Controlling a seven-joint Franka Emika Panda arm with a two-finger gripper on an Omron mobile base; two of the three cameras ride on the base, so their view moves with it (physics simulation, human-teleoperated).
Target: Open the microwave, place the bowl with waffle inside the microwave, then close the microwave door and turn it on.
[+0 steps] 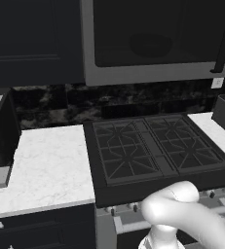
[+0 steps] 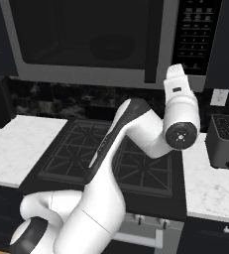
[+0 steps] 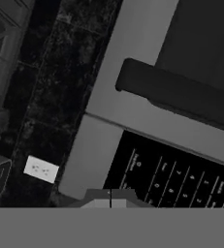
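The microwave [image 2: 106,42] hangs above the stove [image 1: 155,148], and its microwave door [image 1: 158,34] is shut. Through the dark glass, a round dark shape shows inside; it is too dim to name. The gripper [image 3: 110,202] is closed tight and holds nothing. It sits right at the button panel [image 3: 176,177], near the bottom end of the door handle [image 3: 176,94]. A toaster [image 2: 226,141] stands on the counter's right end.

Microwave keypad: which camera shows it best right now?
The hand view: the keypad sits close ahead of the shut gripper. The right base view shows it smaller at top right. The left base view shows just the microwave door.
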